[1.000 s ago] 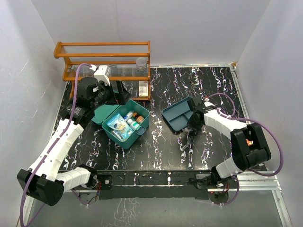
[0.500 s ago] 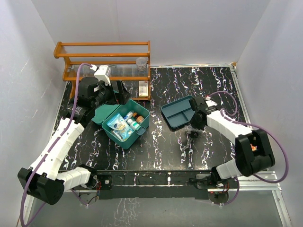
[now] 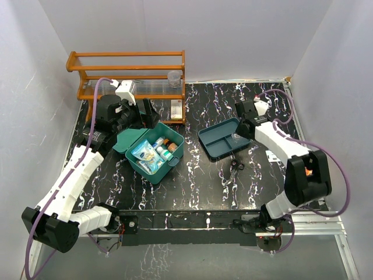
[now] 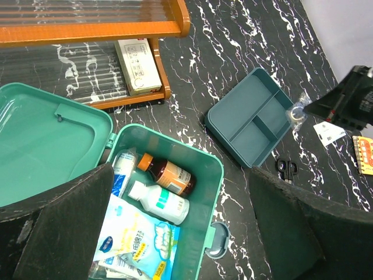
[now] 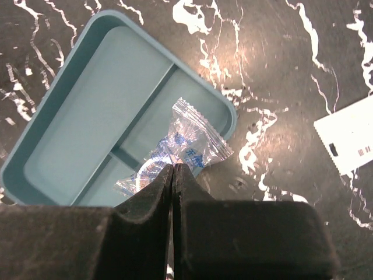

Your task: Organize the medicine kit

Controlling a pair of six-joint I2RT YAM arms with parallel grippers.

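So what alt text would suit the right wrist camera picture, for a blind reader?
The right gripper, jaws closed, pinches a small clear plastic packet with blue print over a corner of a flat teal divided plastic tray. Below lies a black white-veined marble table, with a white paper card at right.

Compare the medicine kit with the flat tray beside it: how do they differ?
The medicine kit is deep with a hinged lid lying open; the tray is shallow and lidless. The kit holds bottles and packets; the tray's divided compartments look bare. Both are teal with rounded corners.
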